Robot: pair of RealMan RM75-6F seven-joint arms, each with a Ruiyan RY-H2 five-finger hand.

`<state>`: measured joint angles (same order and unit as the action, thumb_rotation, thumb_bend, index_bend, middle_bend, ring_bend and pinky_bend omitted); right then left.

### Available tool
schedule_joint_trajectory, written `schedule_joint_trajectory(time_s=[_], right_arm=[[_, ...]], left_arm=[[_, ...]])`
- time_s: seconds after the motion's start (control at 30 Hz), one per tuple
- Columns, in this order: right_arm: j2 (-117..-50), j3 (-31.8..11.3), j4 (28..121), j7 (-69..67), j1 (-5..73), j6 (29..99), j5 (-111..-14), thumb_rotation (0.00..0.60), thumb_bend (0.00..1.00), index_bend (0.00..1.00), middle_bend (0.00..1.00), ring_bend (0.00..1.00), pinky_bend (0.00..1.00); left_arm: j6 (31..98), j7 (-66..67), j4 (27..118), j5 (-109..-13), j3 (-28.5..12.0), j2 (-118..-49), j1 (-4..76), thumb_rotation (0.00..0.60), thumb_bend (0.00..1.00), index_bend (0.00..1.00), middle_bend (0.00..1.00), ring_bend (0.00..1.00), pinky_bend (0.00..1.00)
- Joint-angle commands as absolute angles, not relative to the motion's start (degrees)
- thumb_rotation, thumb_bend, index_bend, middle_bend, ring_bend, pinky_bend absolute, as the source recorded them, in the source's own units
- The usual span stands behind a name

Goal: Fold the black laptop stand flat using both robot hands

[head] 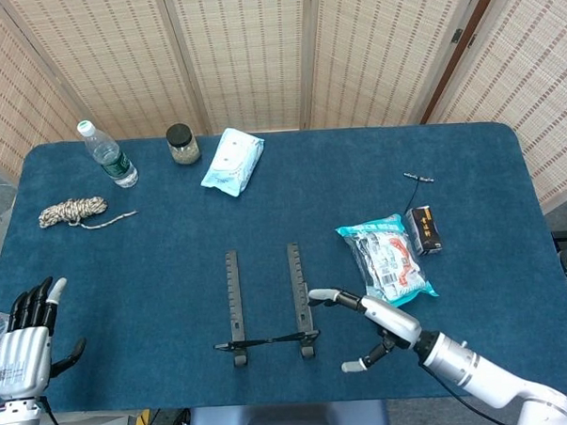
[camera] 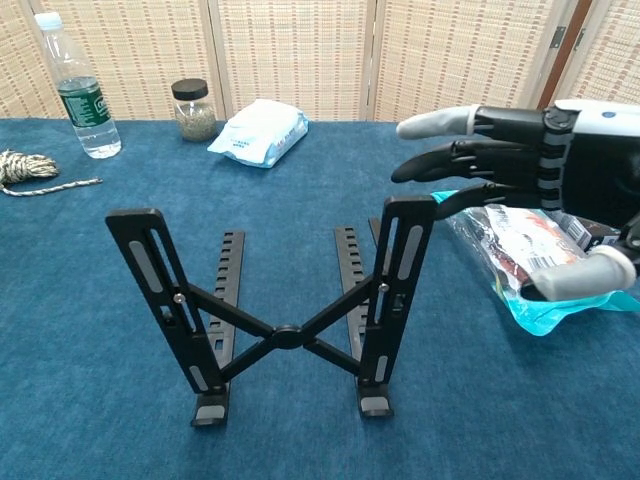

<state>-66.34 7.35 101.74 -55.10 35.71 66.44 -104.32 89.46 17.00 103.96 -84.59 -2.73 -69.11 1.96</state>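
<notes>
A desk [head: 263, 176] covered in dark blue cloth stands in front of a folding screen [head: 248, 54] of woven pale panels in light frames, with one darker brown post at the right.

At the far left edge of the head view, the left hand [head: 30, 332] hangs off the desk's near corner, level, its fingers [head: 33, 301] straight and apart, holding nothing; its arm is cut off by the frame, and the chest view does not show it. On the desk lie one coil of rope [head: 74, 211], one plastic water bottle [head: 107, 154] with a green label, one small glass jar [head: 182, 144] with a dark lid, and one white and light blue soft pack [head: 232, 161].

The single black laptop stand [camera: 285, 310] sits near the front edge at the middle of the desk, unfolded: two notched rails lie flat, two slotted arms rise steeply, and a crossed brace joins them. From above it is hard to read, showing only as two thin strips.

The right hand [camera: 520, 180] is just right of the stand, fingers [camera: 440, 122] spread and reaching left over the top of the right upright arm, gripping nothing; whether a lower finger touches the arm I cannot tell. Behind it lie one crinkled snack bag [head: 384, 260], partly hidden in the chest view, one small dark box [head: 424, 229], and one thin cable [head: 416, 186], too small to identify.
</notes>
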Motion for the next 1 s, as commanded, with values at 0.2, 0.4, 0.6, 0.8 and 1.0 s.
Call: schedule_joint_trajectory(time_s=[0.2, 0.4, 0.6, 0.8, 1.0], right_arm=[[-70.6, 5.6, 100.5, -59.7, 39.4, 62.6, -102.1, 0.6, 0.0, 0.0, 0.06, 0.0, 0.05], [-72.9, 5.1, 99.2, -68.1, 41.4, 60.1, -99.4, 0.6, 0.0, 0.0, 0.06, 0.0, 0.05], [-75.0, 6.1, 96.4, -78.6, 43.3, 58.2, -99.1, 0.6, 0.0, 0.0, 0.06, 0.0, 0.05], [-76.4, 8.2, 94.5, -85.6, 44.6, 57.6, -100.8, 0.6, 0.0, 0.0, 0.06, 0.0, 0.05], [-77.6, 10.6, 92.9, -92.2, 45.5, 58.0, -102.2, 0.6, 0.0, 0.0, 0.06, 0.0, 0.05]], left_arm=[[89.5, 17.1, 104.1, -84.5, -2.6, -69.0, 1.8, 0.6, 0.25, 0.03, 0.0, 0.0, 0.0], [89.5, 17.2, 104.0, -84.4, -2.6, -69.0, 1.7, 0.6, 0.25, 0.03, 0.0, 0.0, 0.0], [89.3, 17.5, 103.9, -84.2, -2.6, -69.2, 1.8, 0.6, 0.25, 0.03, 0.0, 0.0, 0.0], [89.2, 17.7, 104.0, -84.1, -2.6, -69.2, 1.8, 0.6, 0.25, 0.03, 0.0, 0.0, 0.0], [89.1, 18.1, 104.1, -84.1, -2.5, -69.4, 1.8, 0.6, 0.25, 0.03, 0.0, 0.0, 0.0]])
